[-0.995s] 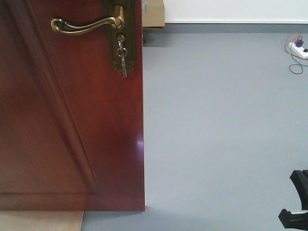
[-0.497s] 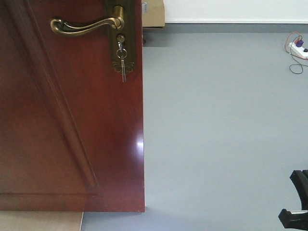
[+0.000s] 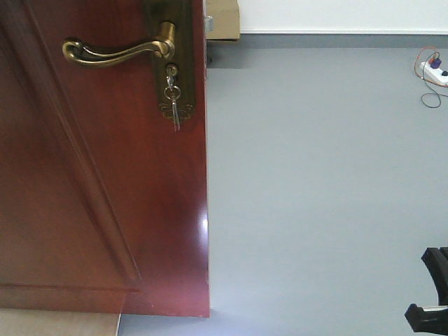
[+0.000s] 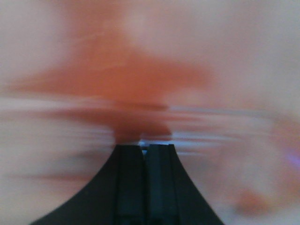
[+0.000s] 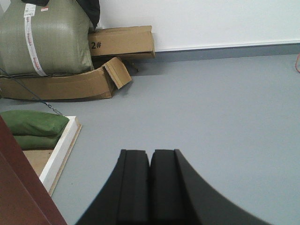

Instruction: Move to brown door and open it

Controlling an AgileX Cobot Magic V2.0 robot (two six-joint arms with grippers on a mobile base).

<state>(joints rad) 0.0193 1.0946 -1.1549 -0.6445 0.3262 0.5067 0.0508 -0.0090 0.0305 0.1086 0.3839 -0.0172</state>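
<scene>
Grey matte floor [image 3: 322, 182] fills your right side; the glossy reddish-brown door [image 3: 91, 210] stands left.
Its curved brass lever handle [image 3: 115, 50] runs horizontally, tip pointing left, and sits lower and further left than a second ago. Your left claw [image 4: 145, 149] and right claw [image 5: 150, 161] are both pressed together, holding nothing.

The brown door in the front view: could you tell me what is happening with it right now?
The brown door fills the left of the front view, its brass handle untouched and keys hanging from the lock. Neither arm holds anything: the right gripper is shut over bare grey floor, and the left gripper looks shut in a blurred view.
</scene>
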